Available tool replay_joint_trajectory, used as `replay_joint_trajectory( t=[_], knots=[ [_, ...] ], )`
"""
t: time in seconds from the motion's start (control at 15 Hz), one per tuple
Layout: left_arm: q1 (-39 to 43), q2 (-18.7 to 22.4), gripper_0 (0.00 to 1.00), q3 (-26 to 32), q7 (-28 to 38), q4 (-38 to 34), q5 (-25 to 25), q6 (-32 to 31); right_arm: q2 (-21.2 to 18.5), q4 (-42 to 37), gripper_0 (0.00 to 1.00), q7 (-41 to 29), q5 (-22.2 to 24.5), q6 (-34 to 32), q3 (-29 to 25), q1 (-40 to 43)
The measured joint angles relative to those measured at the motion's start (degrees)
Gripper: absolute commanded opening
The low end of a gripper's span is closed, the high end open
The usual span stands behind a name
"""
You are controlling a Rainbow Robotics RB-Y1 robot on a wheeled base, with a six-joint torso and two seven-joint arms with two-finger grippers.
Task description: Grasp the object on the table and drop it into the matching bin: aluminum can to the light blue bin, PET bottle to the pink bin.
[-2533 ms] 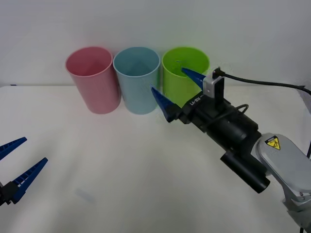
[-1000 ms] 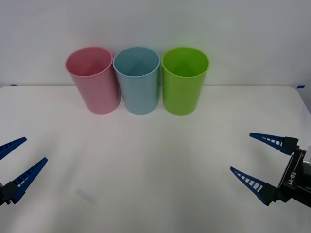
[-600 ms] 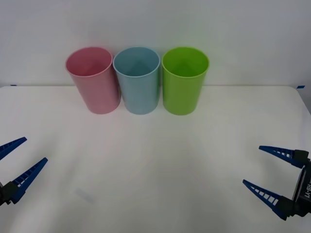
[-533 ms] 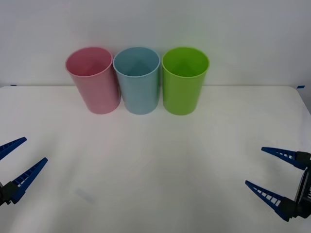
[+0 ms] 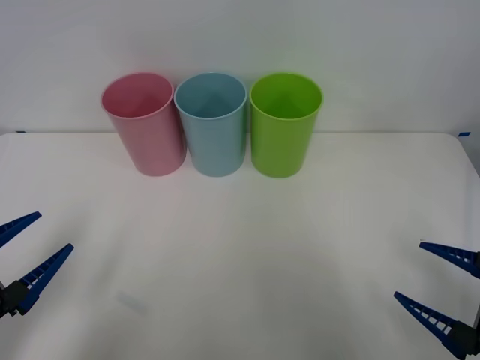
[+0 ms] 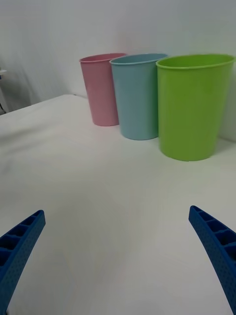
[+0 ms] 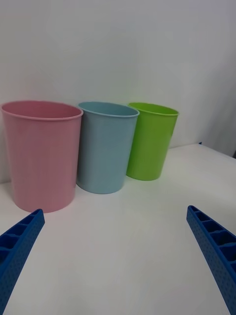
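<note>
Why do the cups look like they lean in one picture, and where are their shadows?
Front view: the pink bin, light blue bin and green bin splay outward because the camera looks steeply down; the even light leaves only faint shadows on the table. Right wrist view: the green bin looks biggest, being nearest. Left wrist view: the pink bin looks biggest.

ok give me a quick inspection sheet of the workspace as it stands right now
surface: white table, bare in front of the bins
job's things: pink bin and light blue bin upright at the back, side by side
clutter: lime green bin next to the light blue bin
grippers: left end effector open at near left edge; right end effector open at near right edge
cables: nothing seen
surroundings: plain white wall
</note>
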Motion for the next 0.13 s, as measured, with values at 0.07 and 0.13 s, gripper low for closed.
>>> replay_joint_trajectory(
  t=[0.07, 0.13],
  knots=[
    [0.0, 0.0, 1.0, 0.0, 0.0, 0.0, 0.0, 0.0, 0.01, 0.01, 1.0, -0.04, 0.0, 0.0, 0.1, 0.21],
    [0.0, 0.0, 1.0, 0.0, 0.0, 0.0, 0.0, 0.0, 0.06, 0.01, 1.0, -0.05, 0.0, 0.0, 0.2, 0.36]
  ],
)
